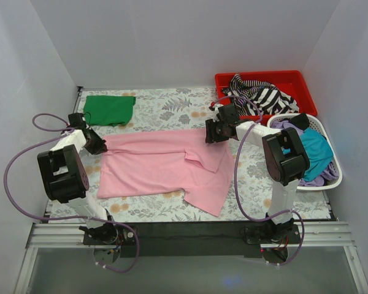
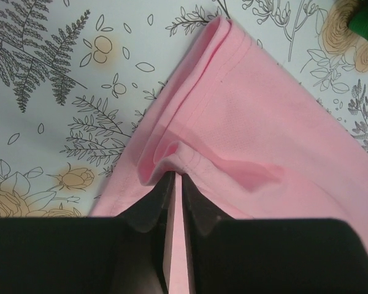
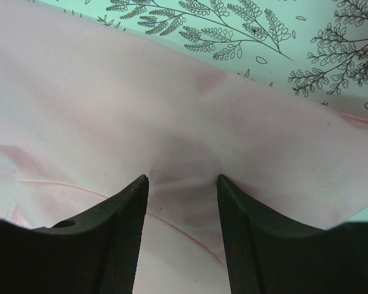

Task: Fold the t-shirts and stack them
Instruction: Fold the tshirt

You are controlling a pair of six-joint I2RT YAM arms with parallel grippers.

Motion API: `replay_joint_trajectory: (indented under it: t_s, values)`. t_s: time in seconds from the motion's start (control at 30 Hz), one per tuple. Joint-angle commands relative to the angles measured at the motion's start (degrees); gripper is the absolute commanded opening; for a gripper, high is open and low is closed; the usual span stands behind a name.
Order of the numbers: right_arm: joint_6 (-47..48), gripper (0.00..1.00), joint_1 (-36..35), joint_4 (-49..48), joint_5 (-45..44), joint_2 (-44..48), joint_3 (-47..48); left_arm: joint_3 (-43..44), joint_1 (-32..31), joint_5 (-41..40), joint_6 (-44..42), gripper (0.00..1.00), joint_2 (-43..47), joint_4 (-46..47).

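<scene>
The large light pink t-shirt (image 1: 162,165) lies spread across the middle of the table, partly folded, with a sleeve hanging toward the front right. My left gripper (image 1: 97,145) is shut on its left edge; the left wrist view shows the pink cloth (image 2: 251,141) pinched between the jaws (image 2: 176,179). My right gripper (image 1: 211,133) is at the shirt's far right edge, open, its fingertips pressed down on the pink cloth (image 3: 190,116) with cloth between them (image 3: 181,184). A folded dark green t-shirt (image 1: 109,109) lies at the back left.
A red bin (image 1: 300,82) at the back right holds a black-and-white striped shirt (image 1: 260,93). A white basket (image 1: 331,177) at the right holds teal (image 1: 316,150) and purple (image 1: 285,125) shirts. The table has a floral cloth (image 1: 165,104).
</scene>
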State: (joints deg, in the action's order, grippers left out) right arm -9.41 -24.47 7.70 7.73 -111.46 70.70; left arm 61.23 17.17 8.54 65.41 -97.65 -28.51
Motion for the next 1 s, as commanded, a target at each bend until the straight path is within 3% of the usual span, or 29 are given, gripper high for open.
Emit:
replay_joint_trajectory:
  t_s: [0.0, 0.07, 0.43, 0.47, 0.6, 0.67, 0.97]
  values:
    - [-0.26, 0.56, -0.84, 11.63, 1.15, -3.15, -3.55, 1.17, 0.15, -0.63, -0.54, 0.04, 0.09, -0.49]
    - [-0.35, 0.56, -0.84, 11.54, 1.15, -3.15, -3.72, 1.17, 0.14, -0.45, -0.54, 0.00, 0.00, -0.40]
    - [-0.52, 0.56, -1.20, 11.10, 1.50, -2.98, -4.34, -0.50, 0.15, 1.31, -0.54, 0.00, 5.27, -2.16]
    - [-0.44, 0.56, -1.28, 11.10, 1.76, -2.89, -4.34, -0.41, 0.15, 0.96, -0.54, 0.06, 5.45, -2.16]
    - [-0.43, 0.56, -1.37, 11.02, 1.68, -2.97, -4.51, 0.02, 0.15, 0.25, -0.11, 0.55, 4.75, -2.07]
    - [-0.35, 0.56, -1.37, 10.93, 1.68, -2.97, -4.51, 0.29, 0.15, -0.01, -0.28, 0.60, 3.52, -2.07]
    - [-0.35, 0.56, -1.37, 10.93, 2.38, -3.68, -4.08, 2.13, 0.15, -1.24, 1.13, 0.60, -0.17, -0.67]
